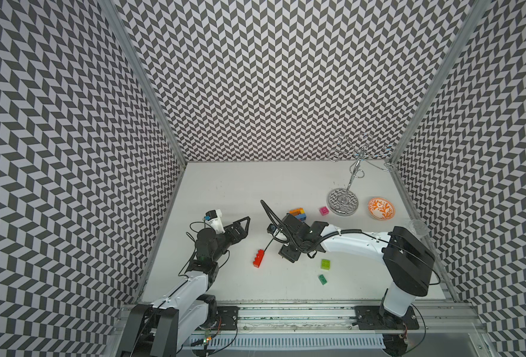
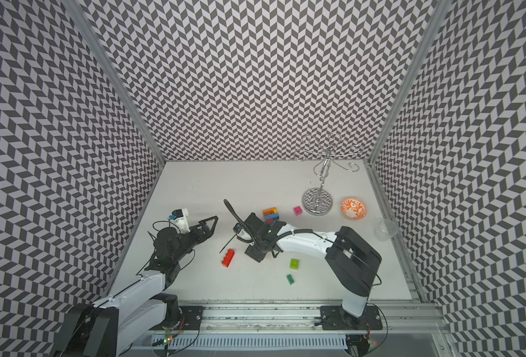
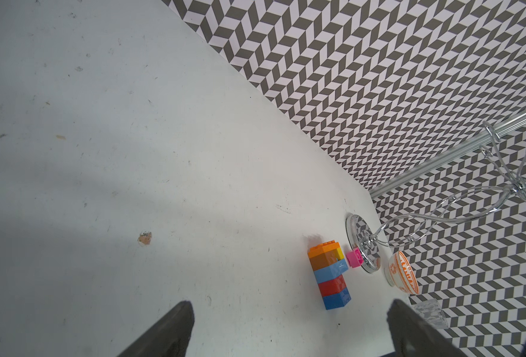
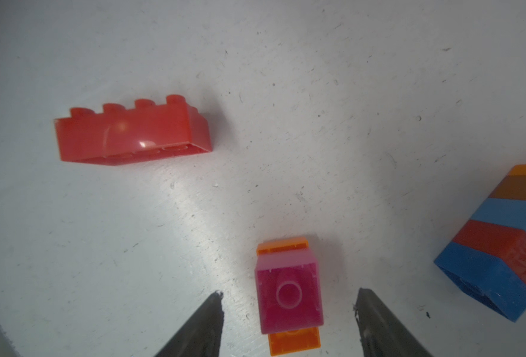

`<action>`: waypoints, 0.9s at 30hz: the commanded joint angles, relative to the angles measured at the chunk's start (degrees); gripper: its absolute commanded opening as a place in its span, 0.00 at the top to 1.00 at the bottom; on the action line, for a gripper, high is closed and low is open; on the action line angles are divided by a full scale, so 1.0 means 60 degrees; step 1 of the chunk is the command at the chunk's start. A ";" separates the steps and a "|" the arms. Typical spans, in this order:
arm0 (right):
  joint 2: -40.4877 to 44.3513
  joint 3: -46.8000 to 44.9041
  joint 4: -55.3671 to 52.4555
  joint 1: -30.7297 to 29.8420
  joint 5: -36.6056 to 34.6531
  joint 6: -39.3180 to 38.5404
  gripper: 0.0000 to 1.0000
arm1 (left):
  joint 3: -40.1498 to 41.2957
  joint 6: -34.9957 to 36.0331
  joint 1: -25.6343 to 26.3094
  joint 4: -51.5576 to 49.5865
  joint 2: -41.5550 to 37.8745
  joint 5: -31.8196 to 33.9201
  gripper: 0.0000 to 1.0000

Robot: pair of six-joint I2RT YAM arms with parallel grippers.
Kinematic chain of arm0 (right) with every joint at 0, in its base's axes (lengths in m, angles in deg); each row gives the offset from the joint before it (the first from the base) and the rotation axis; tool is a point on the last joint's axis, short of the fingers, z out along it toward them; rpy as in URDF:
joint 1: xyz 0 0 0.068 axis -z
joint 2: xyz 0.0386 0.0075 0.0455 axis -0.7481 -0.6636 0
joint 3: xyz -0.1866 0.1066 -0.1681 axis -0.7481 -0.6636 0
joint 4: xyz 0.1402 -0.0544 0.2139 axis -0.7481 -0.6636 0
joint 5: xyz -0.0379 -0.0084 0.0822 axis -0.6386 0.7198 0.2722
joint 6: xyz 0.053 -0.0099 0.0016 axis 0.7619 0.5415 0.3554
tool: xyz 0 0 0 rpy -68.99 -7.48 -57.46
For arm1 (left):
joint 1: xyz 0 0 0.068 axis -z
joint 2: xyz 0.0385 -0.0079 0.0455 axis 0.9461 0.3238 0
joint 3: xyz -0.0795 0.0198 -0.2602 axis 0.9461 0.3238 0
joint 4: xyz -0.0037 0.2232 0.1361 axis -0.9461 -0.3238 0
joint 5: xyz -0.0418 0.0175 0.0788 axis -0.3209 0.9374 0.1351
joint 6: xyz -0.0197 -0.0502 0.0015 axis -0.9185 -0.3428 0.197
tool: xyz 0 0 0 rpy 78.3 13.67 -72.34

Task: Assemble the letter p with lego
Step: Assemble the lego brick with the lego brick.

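The left tool (image 3: 289, 304) hangs over bare surface (image 1: 224, 185) with its jaws wide and nothing between them.

To its right a long red brick (image 1: 258, 258) lies loose on its side. Next comes the right tool (image 4: 288, 296), pointing down at the surface. Its jaws stand part open on either side of a small pink-and-orange piece (image 4: 288, 293), with a gap on both sides, so nothing is gripped. This piece is a pink brick joined to orange and lies on the surface. The arm hides it in both top views.

Just beyond is a stack (image 1: 299, 214) of orange, brown, yellow, light blue, red and blue bricks, which seems to lie on its side. Further right, a single pink brick (image 1: 324, 210) sits near the stand (image 1: 342, 201). A lime brick (image 1: 325, 263) and a green brick (image 1: 322, 279) lie apart nearer the robot. A bowl (image 1: 380, 208) and a clear cup (image 1: 418, 227) stand furthest right.

The task looks about half done. The stack could serve as the stem of the p, but no loop is attached to it yet. The pink-and-orange piece seems meant for that loop and needs gripping and pressing on. Other loose bricks may be needed too.
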 commanded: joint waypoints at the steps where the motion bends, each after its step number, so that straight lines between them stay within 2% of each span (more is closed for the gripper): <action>1: -0.0201 0.0213 0.0262 0.0059 0.0069 -0.0124 0.31 | -0.0014 0.0074 0.0039 0.0233 0.0030 -0.0095 0.00; 9: -0.0322 0.0228 0.0320 0.0089 0.0137 -0.0143 0.46 | -0.0013 0.0074 0.0038 0.0256 0.0045 -0.0096 0.00; 22: -0.0467 0.0170 0.0427 0.0082 0.0354 -0.0157 0.59 | -0.0015 0.0088 0.0045 0.0261 0.0086 -0.0097 0.00; 27: -0.0551 0.0104 0.0410 0.0081 0.0363 -0.0131 0.70 | -0.0027 0.0090 0.0038 0.0248 0.0075 -0.0118 0.00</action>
